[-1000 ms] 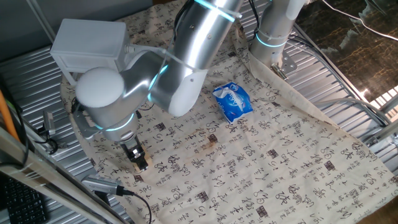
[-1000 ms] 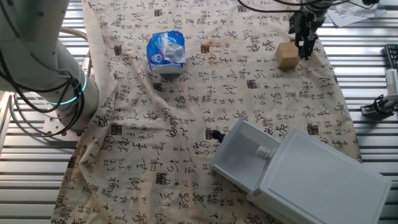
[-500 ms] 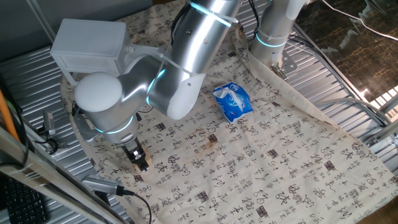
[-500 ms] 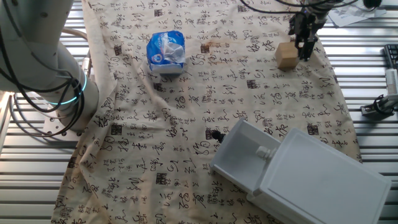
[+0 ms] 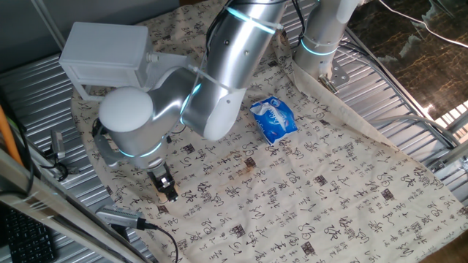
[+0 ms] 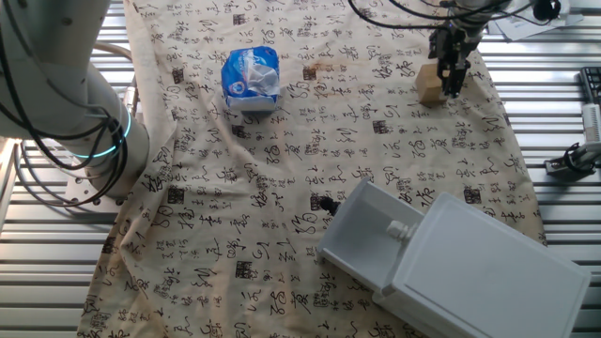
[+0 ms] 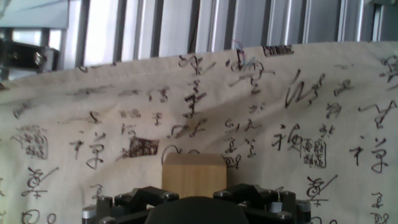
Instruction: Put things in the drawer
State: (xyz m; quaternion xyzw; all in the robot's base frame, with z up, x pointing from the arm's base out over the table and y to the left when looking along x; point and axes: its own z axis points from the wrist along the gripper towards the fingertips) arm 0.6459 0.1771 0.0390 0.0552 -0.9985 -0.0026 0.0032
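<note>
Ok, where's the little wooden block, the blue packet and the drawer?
wooden block (image 7: 194,175): hand view, on its front face.
blue packet (image 6: 251,75): the other fixed view, on its crinkled top.
drawer (image 6: 376,239): the other fixed view, on the open tray's inside floor.

A robotics lab: a ribbed metal desk (image 5: 409,95) draped in a calligraphy-printed cloth (image 6: 310,160), a silver robot arm (image 5: 219,73), loose cables (image 5: 157,226) and a keyboard (image 5: 25,237).

A silver-grey arm (image 5: 219,80) with glowing cyan joint rings and black cables.
</note>
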